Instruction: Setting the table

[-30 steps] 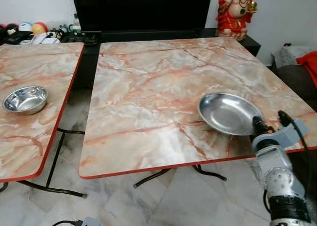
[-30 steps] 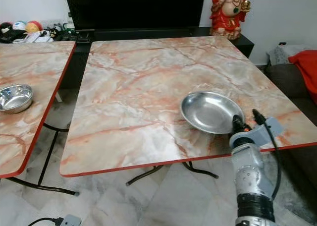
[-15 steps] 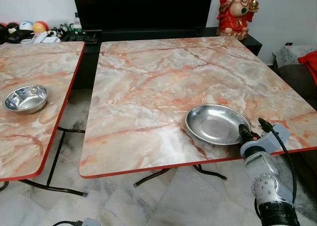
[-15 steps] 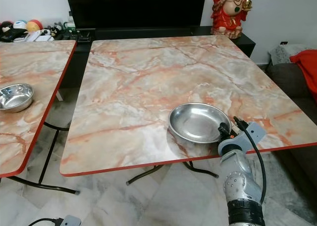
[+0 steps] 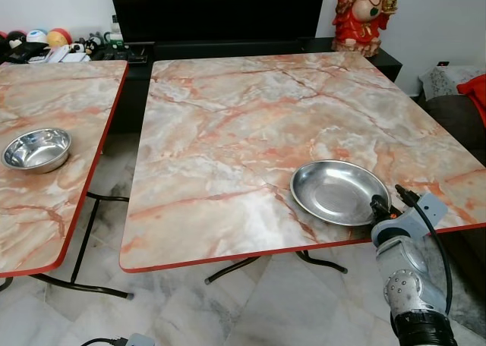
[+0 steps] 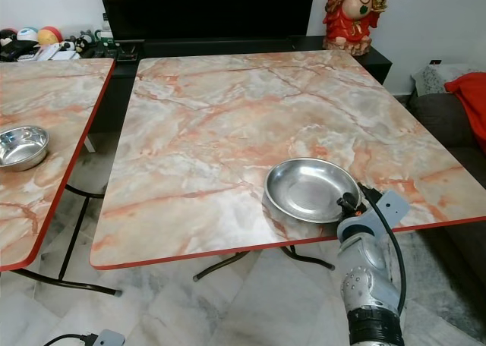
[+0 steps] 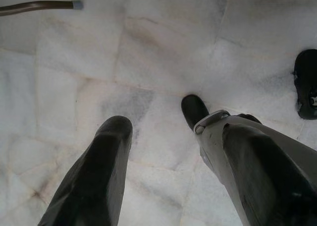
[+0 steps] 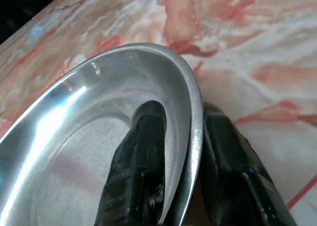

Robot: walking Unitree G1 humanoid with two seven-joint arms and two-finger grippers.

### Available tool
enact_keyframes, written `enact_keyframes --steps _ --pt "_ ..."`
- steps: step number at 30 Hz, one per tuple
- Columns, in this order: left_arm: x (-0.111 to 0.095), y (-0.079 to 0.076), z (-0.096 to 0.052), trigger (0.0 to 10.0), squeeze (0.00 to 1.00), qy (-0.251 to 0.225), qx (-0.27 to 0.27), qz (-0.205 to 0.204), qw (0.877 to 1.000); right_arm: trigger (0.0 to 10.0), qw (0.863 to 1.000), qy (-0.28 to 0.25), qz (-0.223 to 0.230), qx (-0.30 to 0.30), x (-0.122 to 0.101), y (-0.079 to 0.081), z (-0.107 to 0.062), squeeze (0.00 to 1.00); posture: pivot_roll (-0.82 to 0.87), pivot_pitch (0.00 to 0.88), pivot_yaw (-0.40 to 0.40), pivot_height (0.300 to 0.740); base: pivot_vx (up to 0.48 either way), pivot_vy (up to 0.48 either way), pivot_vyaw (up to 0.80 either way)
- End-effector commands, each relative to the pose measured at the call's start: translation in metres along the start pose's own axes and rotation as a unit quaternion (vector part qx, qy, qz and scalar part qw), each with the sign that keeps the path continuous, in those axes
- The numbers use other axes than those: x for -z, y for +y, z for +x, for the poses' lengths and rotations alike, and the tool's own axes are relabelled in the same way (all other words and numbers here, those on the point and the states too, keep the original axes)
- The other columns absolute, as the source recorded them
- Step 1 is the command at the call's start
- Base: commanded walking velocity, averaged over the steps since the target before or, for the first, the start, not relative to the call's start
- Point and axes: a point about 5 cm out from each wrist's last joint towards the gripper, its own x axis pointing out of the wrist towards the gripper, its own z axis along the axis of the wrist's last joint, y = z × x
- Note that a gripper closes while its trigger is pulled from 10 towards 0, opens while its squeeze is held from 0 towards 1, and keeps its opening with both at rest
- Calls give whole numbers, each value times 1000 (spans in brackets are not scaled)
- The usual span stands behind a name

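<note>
My right gripper [image 8: 181,151] pinches the rim of the steel plate [image 5: 338,192], one finger inside and one outside, so the plate is held tilted near the marble table [image 5: 250,118] front edge. My left gripper [image 7: 158,151] hangs open, idle.

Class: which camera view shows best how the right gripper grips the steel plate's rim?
The right wrist view: the steel plate rim runs between the right gripper fingers, one inside, one outside. Both eye views show the whole plate on the marble table near its front edge, with the grip too small to read. The left wrist view faces the floor.
</note>
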Motion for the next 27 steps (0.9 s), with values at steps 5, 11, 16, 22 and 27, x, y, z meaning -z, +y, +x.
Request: enact_keyframes --steps 5,11,16,22,27 --pt "6 0 -1 10000 0 7 3 2 1000 10000 1000 -7 4 18 2 -4 -2 247 -60 93 -21 740 0 0 0" --pt "4 -3 -1 10000 0 6 6 4 1000 10000 999 -19 -1 36 2 -9 -4 557 -60 83 -22 740 0 0 0" --pt "4 -3 0 10000 0 4 7 6 1000 10000 998 -34 -4 60 -4 -15 -4 557 -66 90 -25 740 0 0 0" --pt "3 -4 0 10000 0 3 6 1 1000 10000 995 -48 -10 87 -5 -22 -8 545 -57 100 -31 740 0 0 0" --pt "5 -5 0 10000 0 5 5 -1 1000 10000 991 -86 -11 105 -14 -28 -12 502 -56 104 -32 740 0 0 0"
